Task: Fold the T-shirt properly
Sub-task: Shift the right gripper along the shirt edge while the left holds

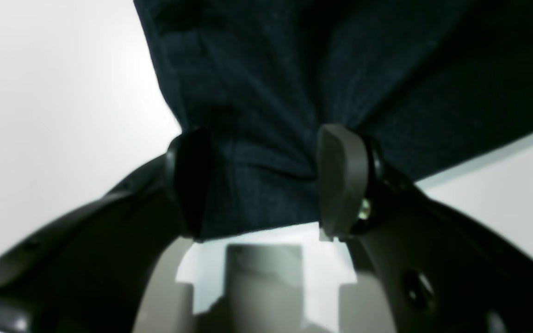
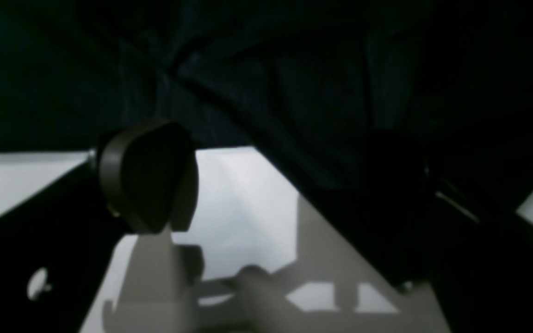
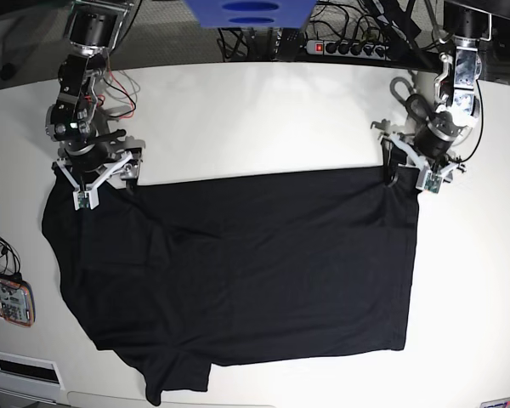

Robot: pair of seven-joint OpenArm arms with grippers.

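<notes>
Fingers of your left gripper (image 1: 266, 180) stood partly apart with the edge of the plain black, matte cloth T-shirt (image 3: 238, 272) spanning the gap between them; the rounded grey pad (image 1: 343, 178) stood on one side and the darker pad (image 1: 190, 180) on the other, and creases radiated upward from the edge. Your right gripper (image 2: 266, 185) had its fingers spread wide: the oval grey pad (image 2: 148, 173) stood clear over bare surface, while the opposite finger was lost in shadow against the cloth, so you could not tell whether it touched the fabric.

In the base view, the T-shirt lay spread flat on the smooth white table (image 3: 263, 119), its straight upper edge running between the two grippers, one gripper at each upper corner. One short sleeve projected at the lower edge and ended just inside the frame there. The weave appeared fine and slightly ribbed in the left wrist view; in the right wrist view the cloth was too dark and blurred to show texture.

Behind the table, a black power strip (image 3: 357, 47) and tangled cables lay in view. A flat device with orange trim (image 3: 7, 299) sat at the table's side, partly cropped.
</notes>
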